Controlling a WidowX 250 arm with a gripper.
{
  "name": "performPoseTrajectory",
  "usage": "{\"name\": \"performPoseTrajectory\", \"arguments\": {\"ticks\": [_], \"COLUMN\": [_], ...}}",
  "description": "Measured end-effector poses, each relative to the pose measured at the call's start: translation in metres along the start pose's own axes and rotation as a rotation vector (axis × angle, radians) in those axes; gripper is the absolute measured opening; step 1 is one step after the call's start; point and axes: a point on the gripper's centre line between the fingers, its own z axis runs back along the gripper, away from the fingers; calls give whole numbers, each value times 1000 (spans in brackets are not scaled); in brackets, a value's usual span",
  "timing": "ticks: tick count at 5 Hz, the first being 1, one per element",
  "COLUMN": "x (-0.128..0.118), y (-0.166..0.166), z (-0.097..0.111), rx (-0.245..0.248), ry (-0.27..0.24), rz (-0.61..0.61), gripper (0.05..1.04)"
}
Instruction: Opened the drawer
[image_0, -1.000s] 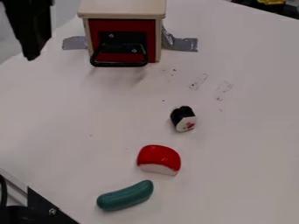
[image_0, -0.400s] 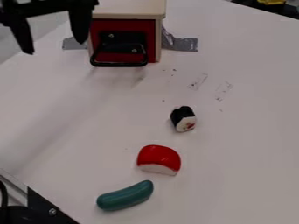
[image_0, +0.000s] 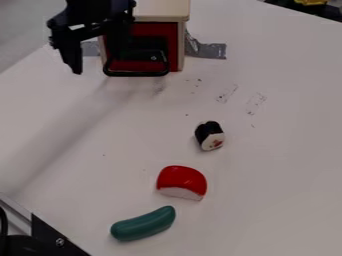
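Where your red, flat-fronted drawer (image_0: 172, 42) sits: since its face looks level with the front of its box, it looks shut, tucked inside the cream, square-sided box (image_0: 163, 11).
Black, two-finger gripper (image_0: 97, 64): its jaws are apart, with nothing held between them. You have it near the drawer's left side, with one finger in front of the red face.
Black, loop-shaped handle (image_0: 137, 74): it sticks out low on the drawer. You can't tell if the gripper touches it.
Drawer job, done: you have the gripper up close, so I think you are near the start.
Drawer job, left: you must hook or grab the handle, then pull the drawer out. It looks like all the opening is left to do.
Words on the drawer: you can't read any. The little bright dots by the handle look like screws.
Words on the white, flat table (image_0: 267, 165): you can't read any here. The thin, dark marks (image_0: 255, 102) look like scuffs, not letters.
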Motion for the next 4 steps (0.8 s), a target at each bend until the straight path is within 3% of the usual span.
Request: {"name": "performPoseTrajectory", "arguments": {"ticks": [2, 3, 4], "x": [17, 18, 14], "y": [-34, -40, -40], "z": [-28, -63, -103], "rx": [-1, 19, 81], "ry": [-26, -59, -83], "rz": [309, 401, 420], "gripper": [998, 998, 998]}}
